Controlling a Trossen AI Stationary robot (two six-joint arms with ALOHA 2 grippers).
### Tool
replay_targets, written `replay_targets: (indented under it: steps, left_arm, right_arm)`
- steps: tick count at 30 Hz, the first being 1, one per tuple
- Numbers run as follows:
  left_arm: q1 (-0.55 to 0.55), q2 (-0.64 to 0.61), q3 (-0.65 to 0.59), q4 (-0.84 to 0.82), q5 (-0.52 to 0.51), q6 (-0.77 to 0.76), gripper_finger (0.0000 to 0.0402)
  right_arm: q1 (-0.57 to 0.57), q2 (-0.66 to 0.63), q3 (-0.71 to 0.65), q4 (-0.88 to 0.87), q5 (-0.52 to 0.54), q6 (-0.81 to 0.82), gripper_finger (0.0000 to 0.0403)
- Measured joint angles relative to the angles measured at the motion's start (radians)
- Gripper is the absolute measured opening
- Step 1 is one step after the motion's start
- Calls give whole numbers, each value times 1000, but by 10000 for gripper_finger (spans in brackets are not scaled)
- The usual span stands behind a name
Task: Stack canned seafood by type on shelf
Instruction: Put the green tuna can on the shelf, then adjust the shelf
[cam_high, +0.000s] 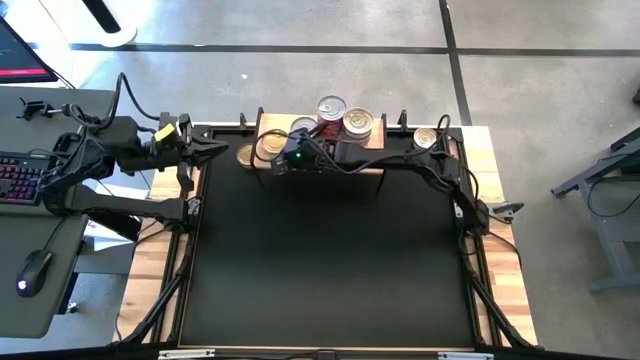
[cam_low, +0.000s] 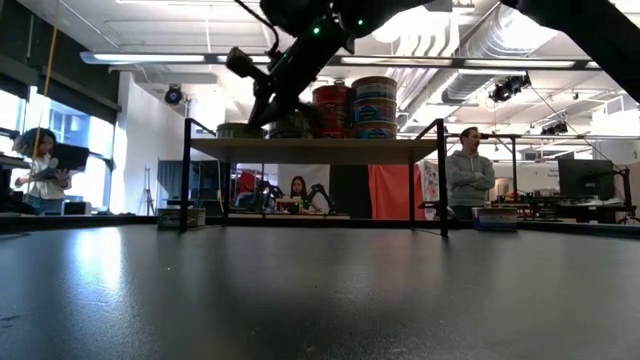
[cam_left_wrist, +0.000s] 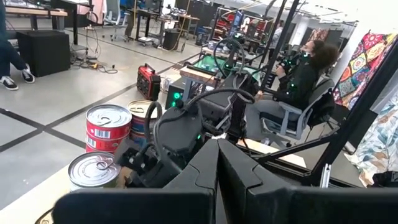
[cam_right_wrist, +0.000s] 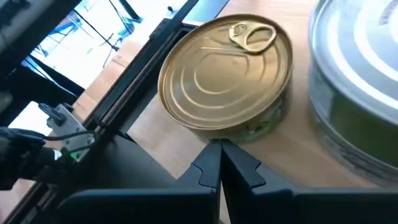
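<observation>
The right gripper (cam_right_wrist: 219, 163) sat pinched together and empty, just beside the gold-lidded can (cam_right_wrist: 227, 74) on the shelf (cam_right_wrist: 292, 146), seemingly to nudge it; the left gripper (cam_left_wrist: 217, 165), likewise closed and empty, waited aside.

— What is showing across the middle of the frame?

— The shelf (cam_low: 315, 150) is standing on thin black legs, and cans are sitting on it: a red can (cam_low: 331, 109) and a bluish can (cam_low: 374, 106) just beside it, right of centre.

— And the arm?

— A dark arm (cam_low: 290, 62) is reaching down from the top centre toward the low tins (cam_low: 240, 130) at the shelf's left part.

— Anyone behind?

— A person (cam_low: 470, 178) is standing at the right with arms folded, another is sitting under the shelf line, a third is standing at far left.
</observation>
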Motion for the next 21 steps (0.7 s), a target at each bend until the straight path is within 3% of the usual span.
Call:
replay_targets:
  steps: [5,12,16,21]
  left_arm:
    - [0,0,0,-2,1,0,0]
    - [0,-2,0,-4,2,0,0]
    - [0,-2,0,-8,3,1,0]
    - [0,-2,0,-36,4,27,0]
  right_arm:
    - [3,11,0,10,-14,4,0]
    - [38,-113,0,-156,-148,-84,0]
    - [75,-192,0,-310,-139,-91,0]
    - [128,-260,1,-523,-54,-15,0]
